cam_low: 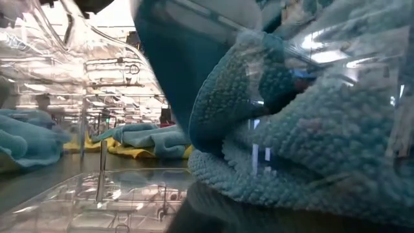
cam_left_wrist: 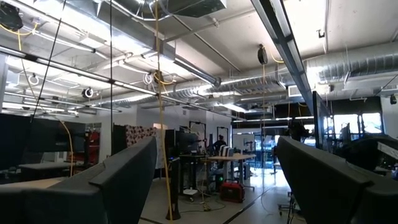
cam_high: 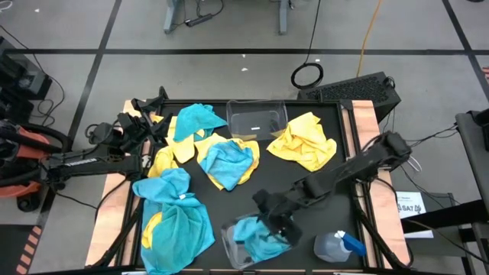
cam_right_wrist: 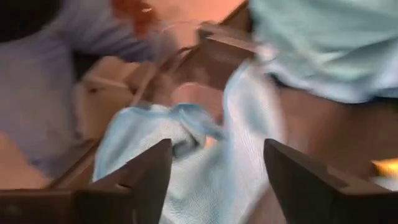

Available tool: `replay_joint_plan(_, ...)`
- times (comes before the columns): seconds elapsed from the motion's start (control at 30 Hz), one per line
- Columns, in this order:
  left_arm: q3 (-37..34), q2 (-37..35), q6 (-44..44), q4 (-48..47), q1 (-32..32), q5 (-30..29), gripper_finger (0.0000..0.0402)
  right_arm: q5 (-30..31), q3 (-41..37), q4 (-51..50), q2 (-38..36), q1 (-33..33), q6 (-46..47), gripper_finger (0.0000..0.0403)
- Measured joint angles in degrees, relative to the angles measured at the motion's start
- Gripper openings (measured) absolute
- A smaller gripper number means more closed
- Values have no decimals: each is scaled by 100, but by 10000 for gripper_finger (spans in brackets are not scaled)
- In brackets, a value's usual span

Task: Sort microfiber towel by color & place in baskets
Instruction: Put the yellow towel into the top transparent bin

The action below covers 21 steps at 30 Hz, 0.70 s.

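A turquoise towel lies bunched in the near clear basket, and in the low view the same towel fills the picture behind the basket's wall. My right gripper hangs open just over it, with a finger on each side of the cloth. The far basket holds no cloth. Loose on the mat are a yellow towel, a mixed turquoise and yellow heap and a turquoise pile. My left gripper is open, raised at the mat's far left corner, pointing up into the room. My right gripper stands open above the turquoise towel in the near basket, pointing down at a slant from the table's right. I cannot tell whether its fingers touch the cloth. The towel rests in the basket.
A clear spray bottle with a blue trigger lies at the near right corner, beside the near basket. Wooden strips border the black mat on the left and right. Bare mat shows under my right arm.
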Motion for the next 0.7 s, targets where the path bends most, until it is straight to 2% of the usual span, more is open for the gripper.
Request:
replay_joint_plan(0.13, 2, 0, 0, 2, 0, 0, 335, 946, 20, -697, -517, 0, 59, 275)
replay_joint_plan(0.3, 2, -1, -1, 2, 1, -2, 335, 2325, 24, -1929, -1108, -77, 504, 276)
replay_joint_plan(0.37, 0, 0, 0, 2, 0, -2, 335, 2701, 24, -2482, -1252, -171, 809, 274)
replay_joint_plan(0.57, 0, 0, -1, 2, 1, -1, 335, 3353, -98, -3849, -1502, -580, 1645, 272)
replay_joint_plan(0.7, 0, 0, 0, 2, 1, 0, 335, 3335, -717, -3880, -1728, -1032, 1765, 272)
